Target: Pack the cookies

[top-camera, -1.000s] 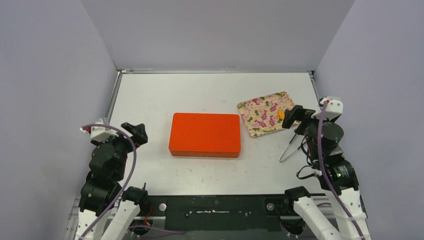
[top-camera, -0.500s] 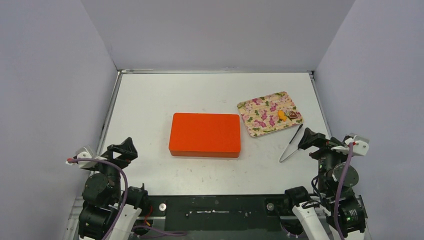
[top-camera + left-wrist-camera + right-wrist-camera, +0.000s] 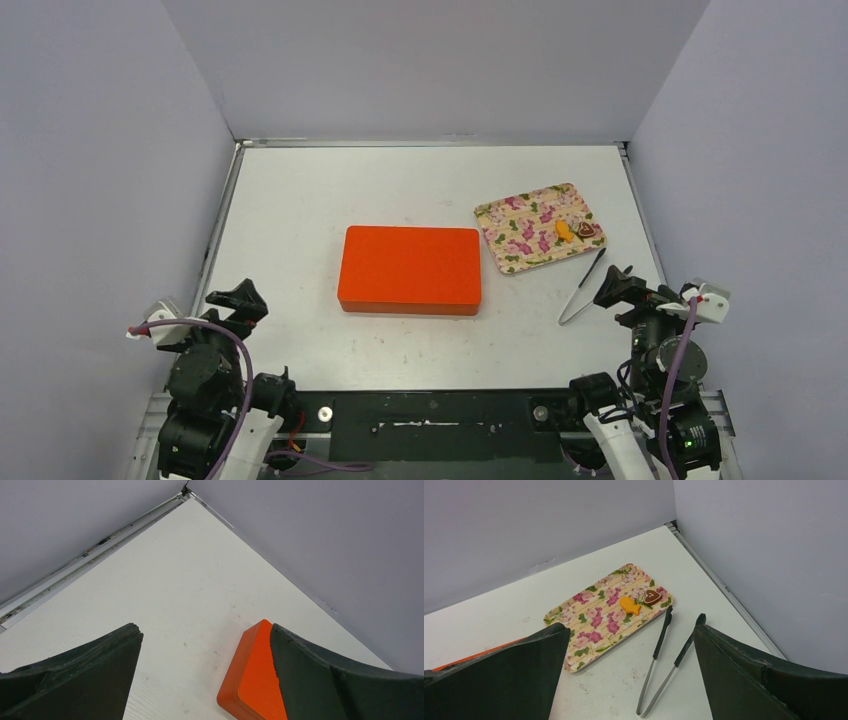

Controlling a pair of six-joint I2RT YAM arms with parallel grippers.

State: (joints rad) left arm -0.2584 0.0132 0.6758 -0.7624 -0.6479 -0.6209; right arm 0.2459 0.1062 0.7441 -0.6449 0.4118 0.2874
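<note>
Table point(image 3: 300, 200): left gripper point(image 3: 240, 297), right gripper point(image 3: 612, 285) high, spread

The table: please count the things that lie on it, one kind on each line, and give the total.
Cookies: 2 (orange fish-shaped cookie, brown heart cookie)
Flowered tray: 1
Orange box: 1
Tongs: 1
Total: 5

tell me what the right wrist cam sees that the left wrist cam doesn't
Right wrist only: the tray with an orange cookie and a heart cookie on it, and tongs beside it. Left wrist only: the far left corner of the table. Both: part of the orange box, white table, grey walls, and the right claw or left claw, each open.
</note>
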